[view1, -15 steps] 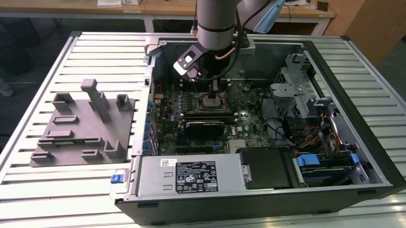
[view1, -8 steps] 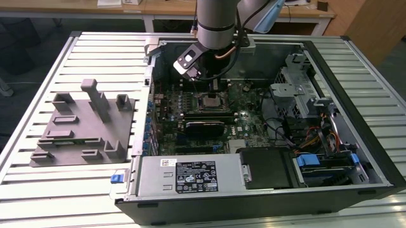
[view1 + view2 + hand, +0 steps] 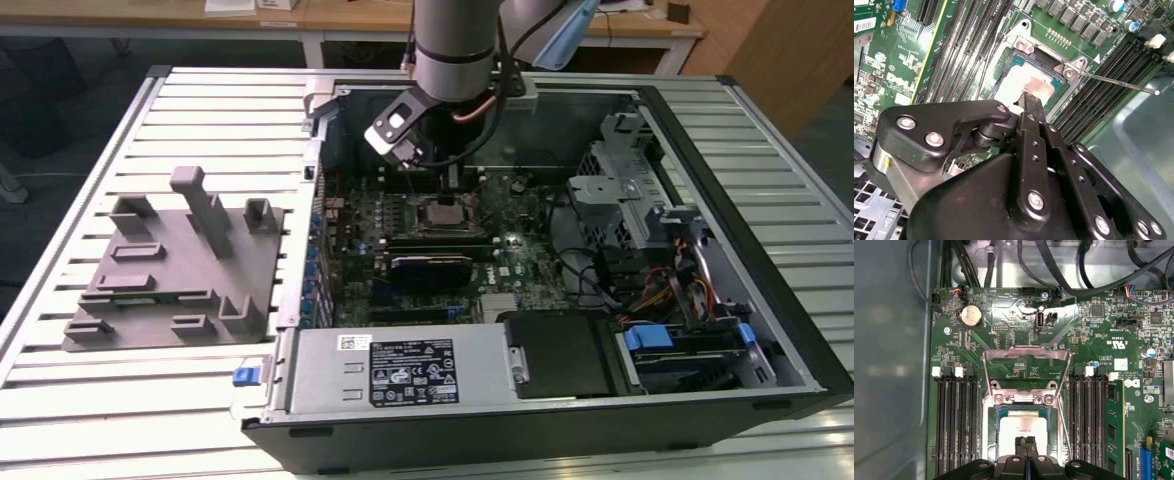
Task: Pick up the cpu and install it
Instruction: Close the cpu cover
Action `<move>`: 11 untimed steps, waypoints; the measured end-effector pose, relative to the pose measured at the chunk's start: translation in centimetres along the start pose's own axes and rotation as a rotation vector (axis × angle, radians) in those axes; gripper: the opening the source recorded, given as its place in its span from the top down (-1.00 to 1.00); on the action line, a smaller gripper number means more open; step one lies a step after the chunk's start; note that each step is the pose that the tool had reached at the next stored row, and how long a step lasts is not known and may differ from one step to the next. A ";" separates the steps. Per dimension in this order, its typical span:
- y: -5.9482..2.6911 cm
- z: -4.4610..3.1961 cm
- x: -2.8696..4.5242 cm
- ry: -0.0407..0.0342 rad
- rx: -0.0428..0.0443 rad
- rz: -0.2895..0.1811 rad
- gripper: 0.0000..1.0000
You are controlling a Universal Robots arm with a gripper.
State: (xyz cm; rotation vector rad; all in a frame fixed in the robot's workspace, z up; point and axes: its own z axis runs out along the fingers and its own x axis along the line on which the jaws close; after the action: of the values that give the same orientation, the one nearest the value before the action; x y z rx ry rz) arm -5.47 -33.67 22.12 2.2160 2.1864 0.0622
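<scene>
Above the cpu [image 3: 1026, 425], fingers [image 3: 1021, 446] together

Raised socket frame [image 3: 1026, 350] stands along one edge of the cpu [image 3: 1021, 425] — low memory slots [image 3: 956, 425] flank two others.

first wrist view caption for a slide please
Gripper just above the cpu seated in the open motherboard socket.

In the first wrist view you had the cpu [image 3: 1023, 426] lying flat in its socket [image 3: 996, 415], black memory slots [image 3: 956, 425] at both sides, the metal frame [image 3: 1026, 353] standing open, and the gripper [image 3: 1025, 441], fingers pressed together, over one cpu edge.
</scene>
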 end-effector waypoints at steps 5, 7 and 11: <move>0.01 -0.23 0.00 0.0000 0.0001 0.000 0.79; 0.02 -0.28 0.01 0.0001 0.0000 0.000 0.79; 0.02 -0.41 0.01 0.0001 -0.0001 0.000 0.79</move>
State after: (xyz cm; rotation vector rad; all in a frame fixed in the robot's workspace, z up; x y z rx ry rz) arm -5.47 -33.67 22.52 2.2161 2.1864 0.0625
